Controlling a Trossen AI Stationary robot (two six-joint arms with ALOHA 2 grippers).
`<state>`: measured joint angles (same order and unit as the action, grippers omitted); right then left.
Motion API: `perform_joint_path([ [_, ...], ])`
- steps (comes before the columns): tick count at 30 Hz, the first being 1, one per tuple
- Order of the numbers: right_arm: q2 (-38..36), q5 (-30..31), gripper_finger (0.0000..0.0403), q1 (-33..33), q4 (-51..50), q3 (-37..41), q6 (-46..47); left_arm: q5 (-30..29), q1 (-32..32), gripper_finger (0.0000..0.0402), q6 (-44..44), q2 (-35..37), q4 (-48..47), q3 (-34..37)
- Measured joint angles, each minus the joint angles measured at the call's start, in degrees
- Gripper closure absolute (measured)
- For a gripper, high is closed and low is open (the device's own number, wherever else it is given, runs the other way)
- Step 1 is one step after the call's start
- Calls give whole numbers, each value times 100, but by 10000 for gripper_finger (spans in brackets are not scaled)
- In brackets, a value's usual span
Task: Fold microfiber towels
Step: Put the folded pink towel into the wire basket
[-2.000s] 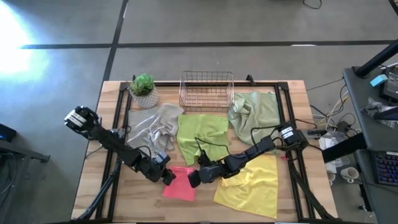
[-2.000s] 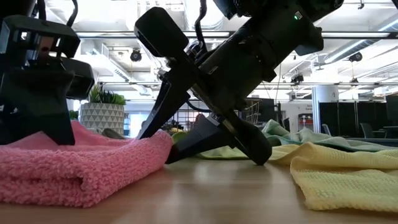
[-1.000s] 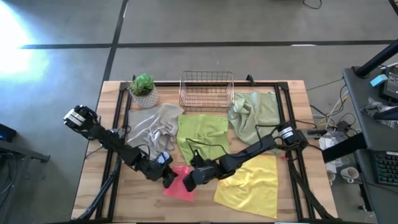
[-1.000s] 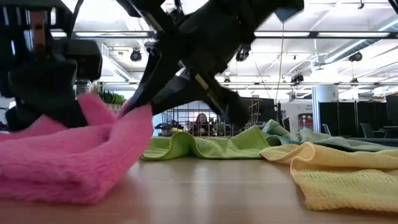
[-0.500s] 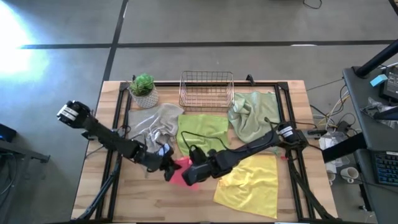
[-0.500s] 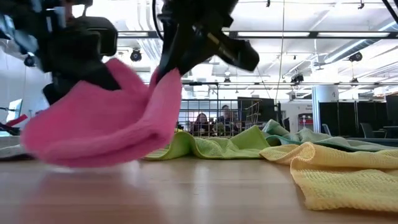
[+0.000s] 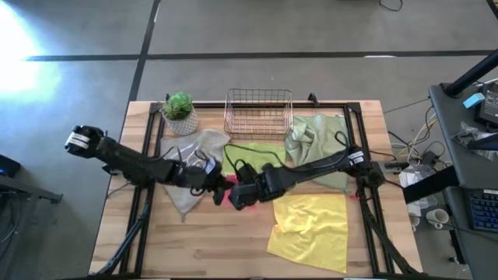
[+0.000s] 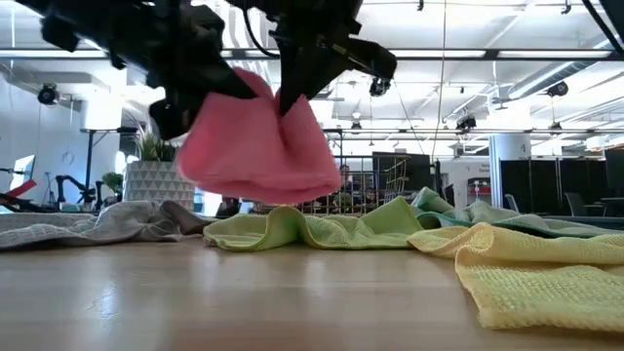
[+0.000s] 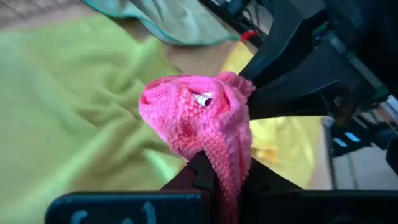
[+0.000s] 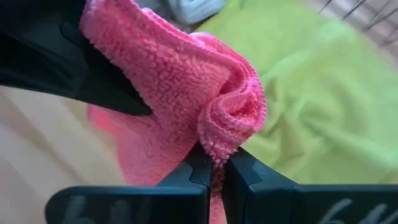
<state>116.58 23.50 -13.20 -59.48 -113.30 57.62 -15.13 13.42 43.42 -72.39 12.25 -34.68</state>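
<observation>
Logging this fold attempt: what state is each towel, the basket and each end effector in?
Pink towel: lifted off the table, bunched, held by both.
Left end effector: shut on it.
Right end effector: shut on it.
Lime towel: lying rumpled.
Grey towel: crumpled.
Sage towel: crumpled.
Yellow towel: spread out.
Basket: upright.

**Colours on the wooden table**

Hot pink towel (image 8: 255, 146). Lime green towel (image 7: 253, 159) mid-table. Pale sage towel (image 7: 319, 140) toward the right edge. Yellow towel (image 7: 307, 225) near the front right corner. Grey towel (image 7: 194, 152) left. Copper wire basket (image 7: 258, 111), green plant (image 7: 179, 105) in white patterned pot.
</observation>
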Motion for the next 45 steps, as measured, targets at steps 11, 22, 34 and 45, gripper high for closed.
perform_joint_path([
  [11, -454, 55, 394, 1042, -210, 11, -1432, 441, -1375, 398, -610, 3, -136, -264],
  [22, -715, -148, 394, 2273, -103, 13, -2818, 653, -3083, 398, -1821, -94, -316, -1078],
  [34, -697, -1102, 394, 3553, 643, 20, -4108, 1178, -4064, 398, -2033, -1268, -395, -2089],
  [45, -220, -2120, 394, 4297, 844, 57, -4847, 1334, -4423, 398, -2022, -2019, -873, -2661],
])
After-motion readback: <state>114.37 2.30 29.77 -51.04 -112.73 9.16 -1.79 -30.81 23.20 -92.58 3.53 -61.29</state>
